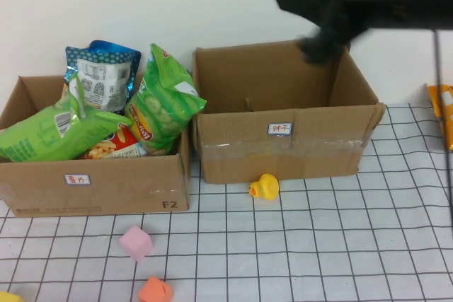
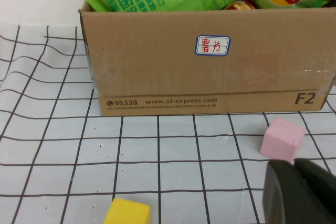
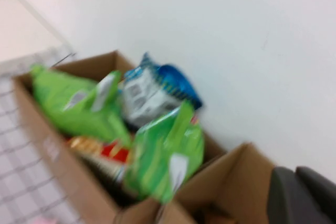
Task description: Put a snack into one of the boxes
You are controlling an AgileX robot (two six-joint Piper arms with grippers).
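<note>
Two open cardboard boxes stand at the back of the table. The left box [image 1: 92,185] is packed with chip bags: green ones [image 1: 166,100], a blue one [image 1: 102,68] and a red one. The right box [image 1: 283,150] looks empty inside from above. An orange snack pack [image 1: 442,114] lies at the far right edge. My right gripper [image 1: 322,46] hangs blurred over the right box's back wall, fingers together and empty; it also shows in the right wrist view [image 3: 295,174]. My left gripper [image 2: 294,163] is shut and empty, well above the table, short of a pink cube [image 2: 282,138].
A yellow rubber duck [image 1: 265,187] sits in front of the right box. A pink cube [image 1: 135,242], an orange block [image 1: 155,291] and a yellow block [image 2: 127,212] lie on the gridded cloth in front of the left box.
</note>
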